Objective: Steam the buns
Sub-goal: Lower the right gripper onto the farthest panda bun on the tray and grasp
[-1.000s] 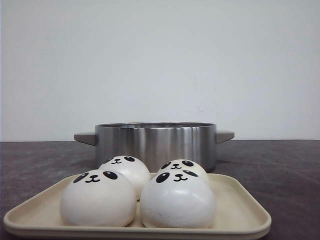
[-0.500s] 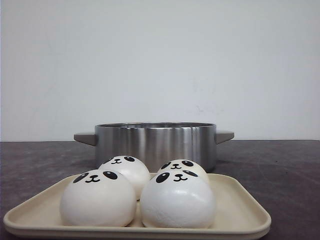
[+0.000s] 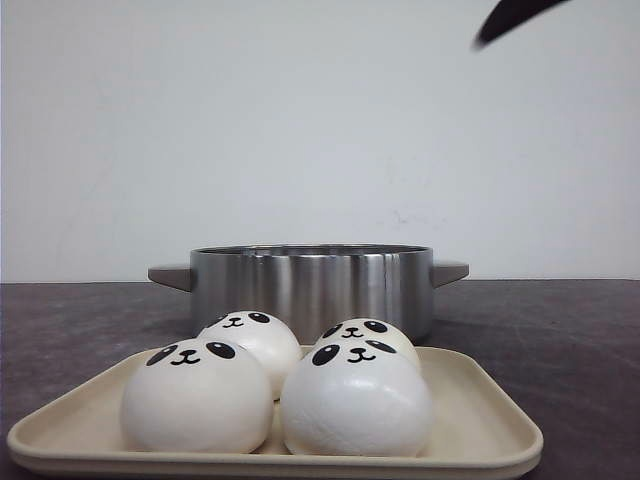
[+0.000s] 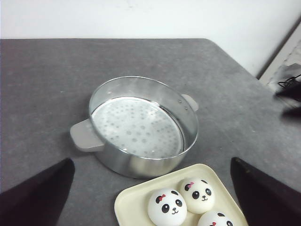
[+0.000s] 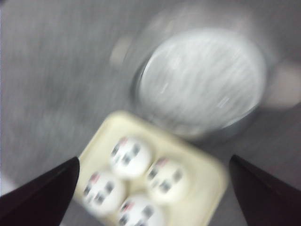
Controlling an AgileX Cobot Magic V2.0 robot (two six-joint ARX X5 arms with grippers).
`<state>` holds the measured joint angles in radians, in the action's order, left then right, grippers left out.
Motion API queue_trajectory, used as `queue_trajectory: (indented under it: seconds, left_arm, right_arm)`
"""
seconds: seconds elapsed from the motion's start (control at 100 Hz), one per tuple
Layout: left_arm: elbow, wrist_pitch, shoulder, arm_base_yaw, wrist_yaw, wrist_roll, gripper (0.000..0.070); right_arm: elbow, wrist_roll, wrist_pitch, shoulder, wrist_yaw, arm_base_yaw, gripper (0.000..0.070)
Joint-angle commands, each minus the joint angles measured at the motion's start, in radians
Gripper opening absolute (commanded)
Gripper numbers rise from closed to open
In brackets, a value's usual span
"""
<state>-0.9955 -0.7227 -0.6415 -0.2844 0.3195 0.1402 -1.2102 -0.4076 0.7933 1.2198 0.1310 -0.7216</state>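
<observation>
Several white buns with panda faces sit close together on a cream tray (image 3: 480, 455); the nearest two are a left bun (image 3: 197, 398) and a right bun (image 3: 356, 400). Behind the tray stands a steel pot (image 3: 310, 285) with grey handles. In the left wrist view its perforated insert (image 4: 136, 127) is bare. My left gripper (image 4: 151, 162) is open, high above the pot and the tray's buns (image 4: 170, 207). My right gripper (image 5: 154, 159) is open too, well above the blurred buns (image 5: 130, 157). One dark fingertip (image 3: 510, 18) shows at the front view's upper right.
The tray and pot rest on a dark grey table (image 4: 47, 84). A white wall stands behind it. In the left wrist view the table's corner and edge (image 4: 235, 66) lie beyond the pot, with a pale frame and cables past it.
A dark fingertip has come into the upper right of the front view. The buns, tray and pot have not moved.
</observation>
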Motion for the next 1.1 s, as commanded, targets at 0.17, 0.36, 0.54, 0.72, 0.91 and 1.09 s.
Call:
queue_trajectory:
  seconds: [0.17,0.36,0.54,0.72,0.91,1.09]
  left_arm:
    - [-0.015,0.004,-0.005,-0.048,-0.002,-0.016,0.0677]
    - [-0.015,0.004,-0.005,-0.091,-0.006,-0.016,0.0677]
    - [-0.015,0.004,-0.005,-0.126,-0.006,-0.016,0.0677]
    - [-0.015,0.003,-0.005,-0.150,-0.006,-0.016,0.0677]
    - [-0.015,0.003,-0.005,-0.163,-0.006,-0.016,0.0678]
    - [-0.015,0.004,-0.005,-0.163,-0.007,-0.016,0.0678]
  right_arm:
    - [-0.017,-0.137,0.045,0.236,0.074,-0.069,0.0644]
    - [-0.017,-0.137,0.000,0.372,0.050,-0.072,0.0601]
    - [-0.017,-0.137,-0.031,0.482,0.020,-0.070,0.0599]
    - [-0.017,-0.136,-0.012,0.555,-0.013,-0.068,0.0572]
    - [-0.016,-0.136,-0.016,0.586,-0.051,-0.065,0.0498]
    - [-0.016,-0.135,-0.039,0.587,-0.056,-0.056,0.0473]
